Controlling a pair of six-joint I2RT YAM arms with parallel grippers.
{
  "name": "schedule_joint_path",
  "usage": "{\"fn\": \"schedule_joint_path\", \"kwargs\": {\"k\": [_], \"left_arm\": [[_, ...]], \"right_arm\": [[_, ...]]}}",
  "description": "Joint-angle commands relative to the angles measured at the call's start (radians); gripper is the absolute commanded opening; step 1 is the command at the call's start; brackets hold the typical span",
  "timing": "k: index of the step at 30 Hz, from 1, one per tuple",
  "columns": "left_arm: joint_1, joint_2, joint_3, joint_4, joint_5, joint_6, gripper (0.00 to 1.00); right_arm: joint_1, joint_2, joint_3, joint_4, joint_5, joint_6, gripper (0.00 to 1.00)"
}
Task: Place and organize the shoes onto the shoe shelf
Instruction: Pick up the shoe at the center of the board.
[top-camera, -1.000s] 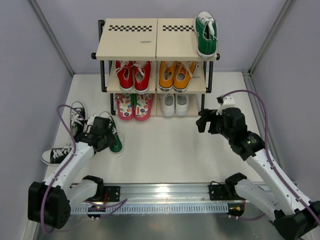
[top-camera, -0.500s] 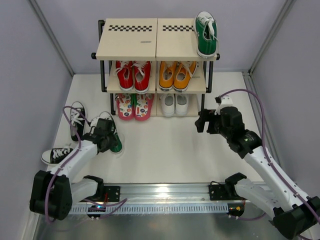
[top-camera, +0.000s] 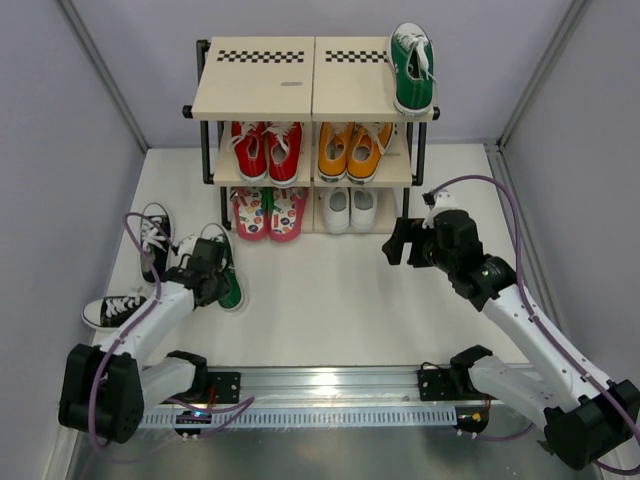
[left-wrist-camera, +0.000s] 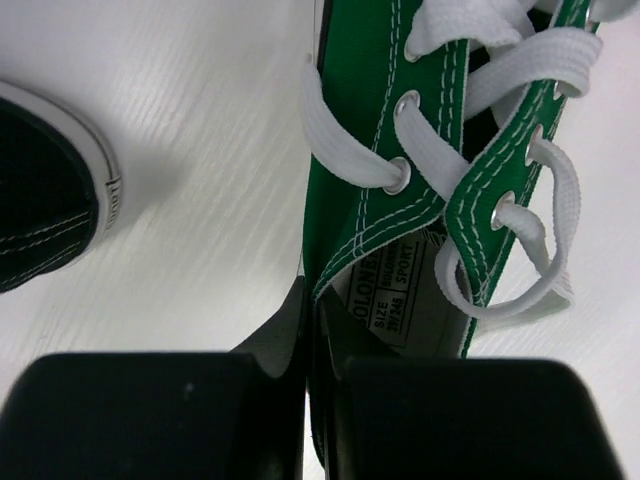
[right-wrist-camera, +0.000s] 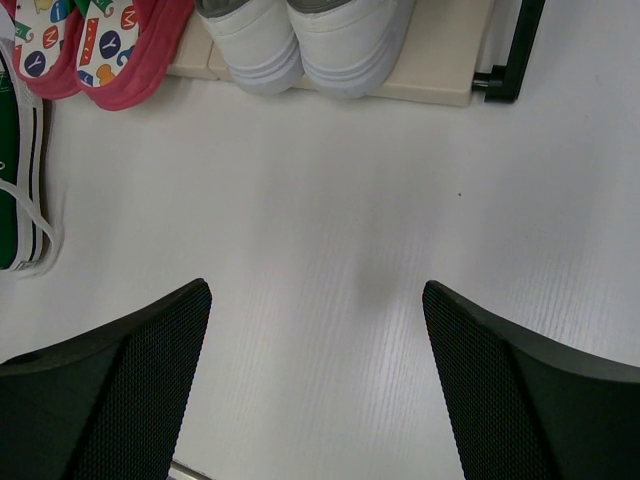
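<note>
While my left end effector (left-wrist-camera: 305, 335) is clenched on the side wall of a green sneaker (left-wrist-camera: 375, 200) lying on the worktop (left-wrist-camera: 200, 150) in front and left of the shoe shelf (top-camera: 265, 88), a black sneaker (left-wrist-camera: 40, 200) sits just beside it. The green mate (top-camera: 412, 70) stands at the right end of the top board, with the flip-flops (top-camera: 268, 213) and white shoes (top-camera: 348, 208) on the bottom tier. My right end effector (right-wrist-camera: 315, 300) hangs spread wide above the worktop before the white shoes; whether the left grip catches the lining too, I cannot quite tell.
</note>
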Motion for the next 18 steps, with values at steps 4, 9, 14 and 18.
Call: {"fn": "schedule_joint_path", "kwargs": {"k": [4,9,14,18], "left_arm": [[0.000,-0.167,0.093,-0.143,-0.129,-0.062,0.00],[0.000,-0.256,0.174,-0.249,-0.194,-0.096,0.00],[0.000,-0.339,0.277,-0.352,-0.252,-0.113,0.00],[0.000,-0.405,0.351,-0.413,-0.293,-0.117,0.00]], "right_arm": [[0.003,0.019,0.002,0.057,-0.052,0.044,0.91],[0.003,0.009,-0.007,0.068,-0.051,0.049,0.91],[0.002,0.022,-0.005,0.068,-0.035,0.055,0.91],[0.002,0.021,-0.009,0.076,-0.018,0.062,0.91]]}}
